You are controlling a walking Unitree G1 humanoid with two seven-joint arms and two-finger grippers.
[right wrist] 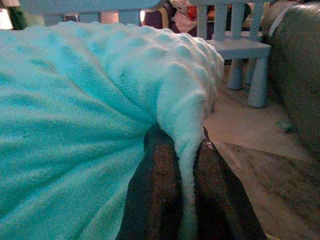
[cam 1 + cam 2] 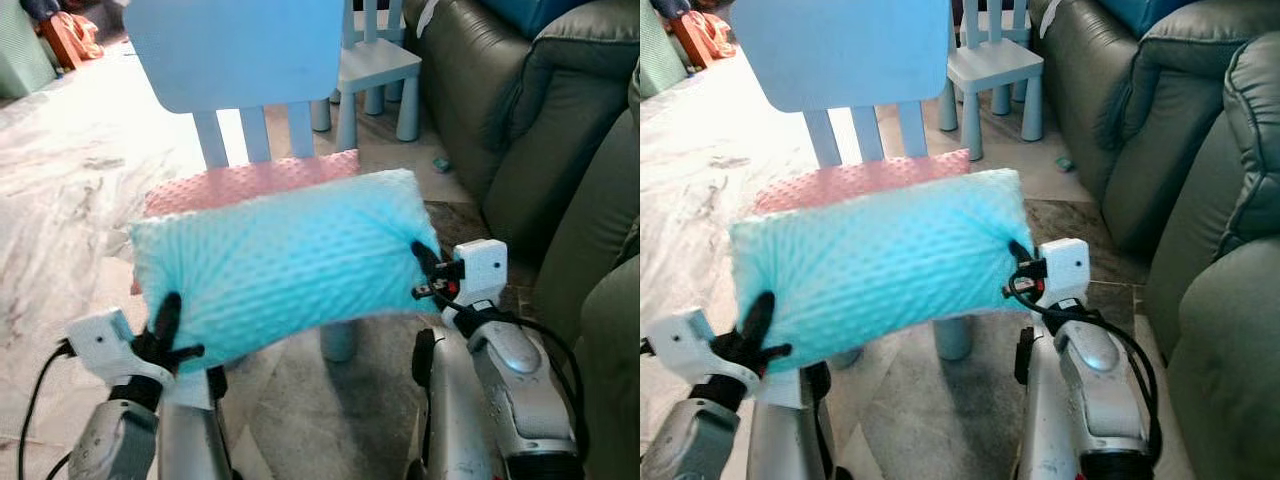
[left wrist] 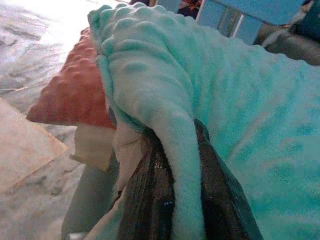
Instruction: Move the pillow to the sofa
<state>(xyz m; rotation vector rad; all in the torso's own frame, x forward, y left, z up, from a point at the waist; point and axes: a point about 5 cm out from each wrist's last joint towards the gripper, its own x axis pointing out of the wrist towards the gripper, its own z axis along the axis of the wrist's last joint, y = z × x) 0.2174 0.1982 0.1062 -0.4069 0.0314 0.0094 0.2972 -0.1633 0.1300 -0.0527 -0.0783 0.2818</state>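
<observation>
Teal pillow (image 2: 280, 265) is up off the chair's (image 2: 240, 60) seat w/ left gripper (image 2: 165, 330) & right gripper (image 2: 428, 272) each pinching an end, so pickup's done imo, sofa (image 2: 500, 110) drop still to go.

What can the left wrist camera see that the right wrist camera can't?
Left wrist view alone: a pink pillow lying under the teal one, and the left gripper pinching a fold of teal fabric.

Right wrist view alone: a small blue stool, the dark sofa beside it, and the right gripper pinching the other end.

Both: the bumpy teal pillow up close, squeezed between two black fingers, with pale floor beyond.
</observation>
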